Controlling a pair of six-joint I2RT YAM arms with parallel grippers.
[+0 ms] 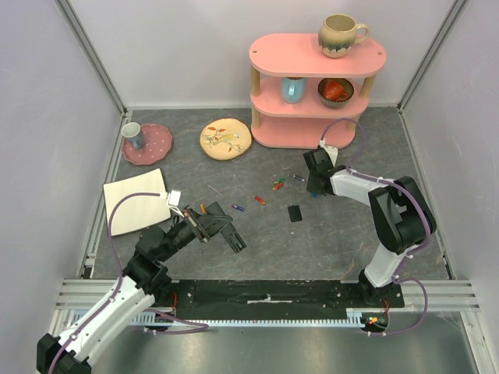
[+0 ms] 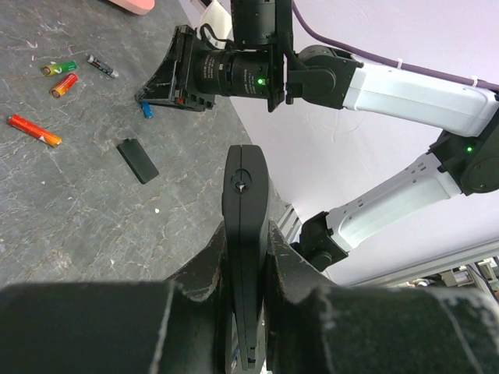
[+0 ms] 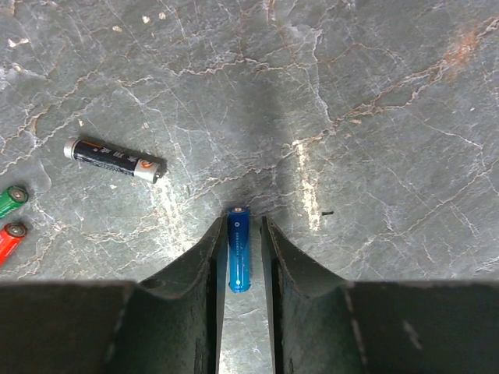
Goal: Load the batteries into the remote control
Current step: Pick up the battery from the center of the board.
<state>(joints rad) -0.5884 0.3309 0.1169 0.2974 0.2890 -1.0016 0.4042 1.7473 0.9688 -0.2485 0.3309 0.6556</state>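
As your left claw (image 2: 245,238) grips the long black plastic remote (image 2: 245,179), a blue cylindrical battery (image 3: 238,257) points twelve o'clock inside your right claw (image 3: 242,224), hold uncertain.

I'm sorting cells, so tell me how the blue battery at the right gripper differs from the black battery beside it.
The blue battery is plain blue; the black battery is black with a little orange. The blue battery lies lengthwise between the fingers of the right gripper, a thin gap each side; the black battery lies crosswise, free, to their left. Both are slim cylinders on the mat.
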